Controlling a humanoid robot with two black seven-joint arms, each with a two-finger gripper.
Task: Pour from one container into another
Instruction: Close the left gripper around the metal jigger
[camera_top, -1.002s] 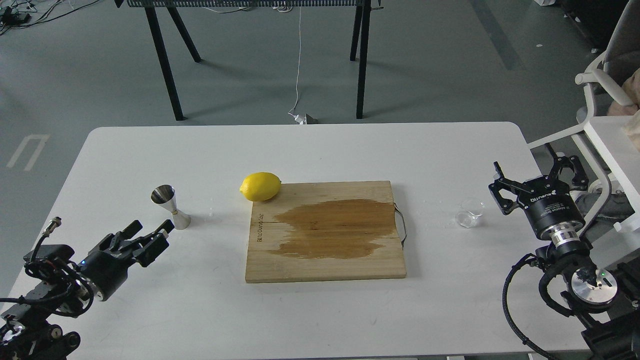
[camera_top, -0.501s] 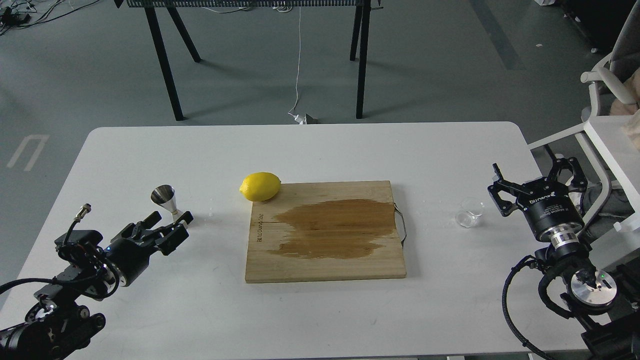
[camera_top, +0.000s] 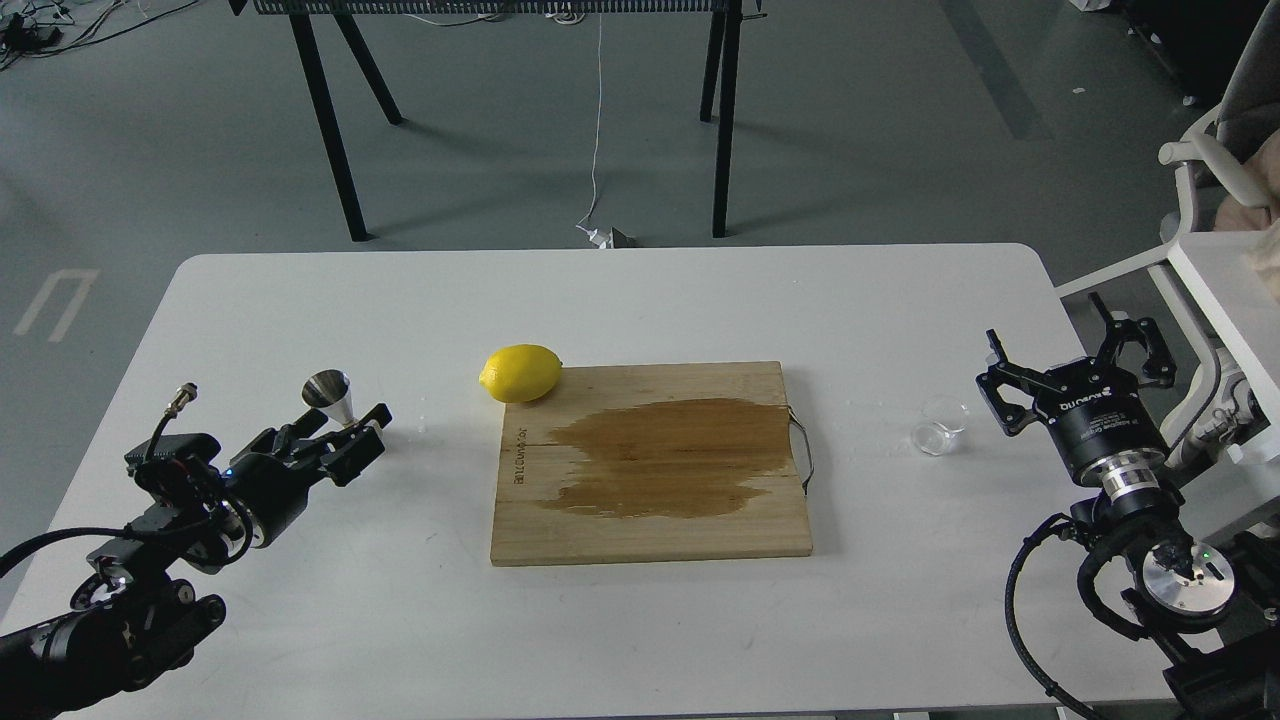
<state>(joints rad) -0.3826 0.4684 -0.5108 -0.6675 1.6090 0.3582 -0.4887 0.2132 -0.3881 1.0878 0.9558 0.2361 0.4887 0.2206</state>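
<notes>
The steel jigger (camera_top: 328, 393) stands on the white table (camera_top: 620, 300) at the left; only its upper cone shows. My left gripper (camera_top: 343, 424) is open, its two fingers reaching to either side of the jigger's lower half and hiding it. I cannot tell whether they touch it. The small clear glass cup (camera_top: 940, 425) stands upright at the right, past the board's handle. Just to the cup's right my right gripper (camera_top: 1075, 352) is open with nothing between its fingers, and it is not touching the cup.
A wooden cutting board (camera_top: 650, 520) with a large dark wet patch lies in the middle. A yellow lemon (camera_top: 521, 372) rests at its far left corner. A white chair frame (camera_top: 1195, 270) stands close to the right arm, beyond the table edge.
My left arm has moved forward and right, bringing its open fingers from short of the jigger to either side of its lower half. The right gripper and the cup stay put.
</notes>
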